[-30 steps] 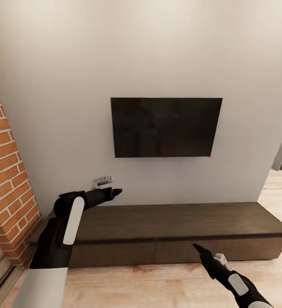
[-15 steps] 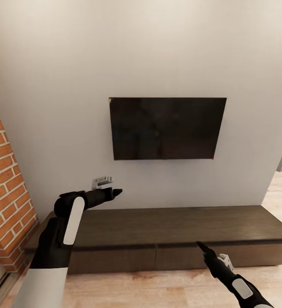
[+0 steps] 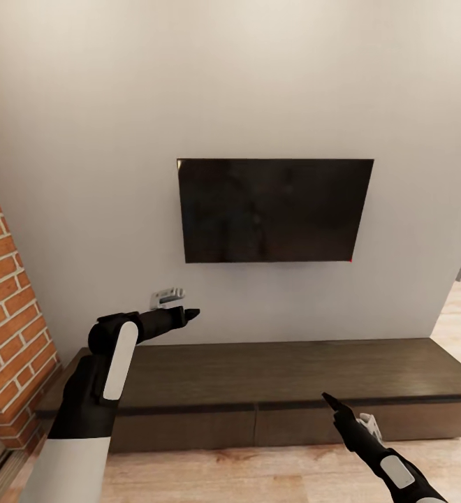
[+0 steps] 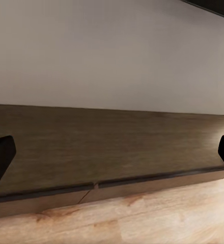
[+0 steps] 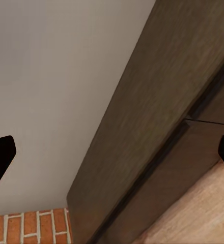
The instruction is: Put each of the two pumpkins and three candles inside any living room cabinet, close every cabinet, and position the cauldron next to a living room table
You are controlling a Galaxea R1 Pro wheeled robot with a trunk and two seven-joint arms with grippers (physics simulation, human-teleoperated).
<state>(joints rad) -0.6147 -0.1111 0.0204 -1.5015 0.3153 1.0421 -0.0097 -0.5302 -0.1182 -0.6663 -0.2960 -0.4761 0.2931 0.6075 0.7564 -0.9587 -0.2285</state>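
Head view: cabinet (image 3: 272,391) stands low against the wall, under a dark TV (image 3: 274,209), both fronts closed.
Left gripper (image 3: 188,314): raised above the cabinet's left end, jaws spread, holding nothing.
Right gripper (image 3: 328,401): before the cabinet's front, jaws spread, holding nothing.
Left edge: brick wall (image 3: 7,335).

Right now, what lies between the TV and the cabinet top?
Only bare grey wall lies between the TV and the cabinet top, as seen in the head view.
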